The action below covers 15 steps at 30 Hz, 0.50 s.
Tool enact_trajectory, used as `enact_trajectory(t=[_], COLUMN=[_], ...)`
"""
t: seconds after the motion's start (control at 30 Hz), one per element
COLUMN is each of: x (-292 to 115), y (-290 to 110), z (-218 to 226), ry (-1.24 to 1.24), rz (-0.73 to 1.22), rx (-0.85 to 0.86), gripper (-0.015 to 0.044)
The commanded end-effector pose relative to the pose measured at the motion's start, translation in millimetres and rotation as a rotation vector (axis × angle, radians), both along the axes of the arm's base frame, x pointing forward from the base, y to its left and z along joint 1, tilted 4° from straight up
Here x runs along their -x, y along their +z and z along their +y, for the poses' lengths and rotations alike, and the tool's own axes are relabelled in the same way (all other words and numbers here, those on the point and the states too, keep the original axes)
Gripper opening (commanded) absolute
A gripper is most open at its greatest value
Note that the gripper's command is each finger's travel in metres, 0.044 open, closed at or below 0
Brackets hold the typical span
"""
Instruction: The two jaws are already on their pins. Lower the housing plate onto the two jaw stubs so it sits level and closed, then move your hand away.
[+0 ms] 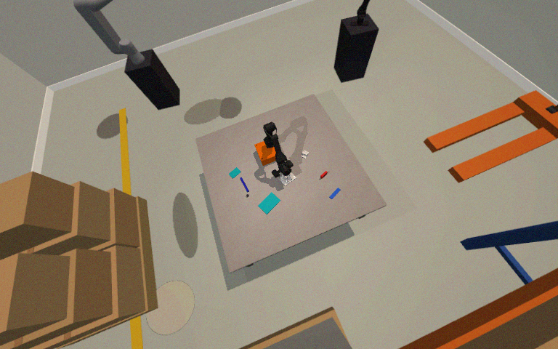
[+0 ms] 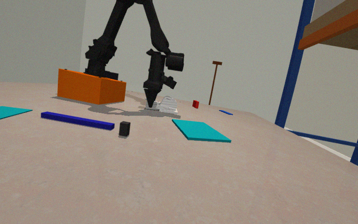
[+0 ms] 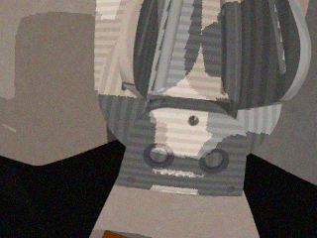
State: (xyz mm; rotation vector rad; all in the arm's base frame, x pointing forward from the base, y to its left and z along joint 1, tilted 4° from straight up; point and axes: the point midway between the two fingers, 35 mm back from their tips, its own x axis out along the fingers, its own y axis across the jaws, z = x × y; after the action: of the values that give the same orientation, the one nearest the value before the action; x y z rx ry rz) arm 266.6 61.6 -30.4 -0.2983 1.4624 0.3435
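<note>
From above, I see the black arm (image 1: pixel 278 149) (image 2: pixel 158 30) reaching from its orange block (image 1: pixel 269 161) (image 2: pixel 78 87) to the pale gripper model (image 1: pixel 289 179) (image 2: pixel 170 105) on the table (image 1: pixel 317 112) (image 2: pixel 148 171). The housing plate is too small to pick out here. A little white piece (image 1: pixel 305 154) lies apart, and teal slabs (image 1: pixel 269 203) (image 2: pixel 202 130), (image 1: pixel 235 172) (image 2: pixel 4 112) lie off to the sides.

From the low side, the gripper (image 1: pixel 281 176) (image 2: pixel 150 106) (image 3: pixel 182 151) points down at the model's near end, its fingertips beside the housing plate (image 2: pixel 155 104) (image 3: pixel 185 141). I can't tell whether the plate is fully seated.

Close up at the wrist, the black fingers press the plate between them, one against each side. It lies at the base of the two ribbed jaws (image 3: pixel 144 55) (image 3: pixel 255 55), showing two ringed circles and a dark little hole. Below the circles runs a jagged pale strip that I can't read as lettering.
</note>
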Motion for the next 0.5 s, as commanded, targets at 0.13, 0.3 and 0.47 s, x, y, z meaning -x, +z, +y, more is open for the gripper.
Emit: enact_trajectory(t=[0.13, 0.3, 0.47], x=[0.1, 0.0, 0.0], y=[-0.3, 0.0, 0.0], z=[0.4, 0.0, 0.0], ry=[-0.004, 0.000, 0.000], rz=[0.000, 0.000, 0.000], rx=[-0.002, 0.000, 0.000], gripper=[0.0351, 0.0440, 0.0440])
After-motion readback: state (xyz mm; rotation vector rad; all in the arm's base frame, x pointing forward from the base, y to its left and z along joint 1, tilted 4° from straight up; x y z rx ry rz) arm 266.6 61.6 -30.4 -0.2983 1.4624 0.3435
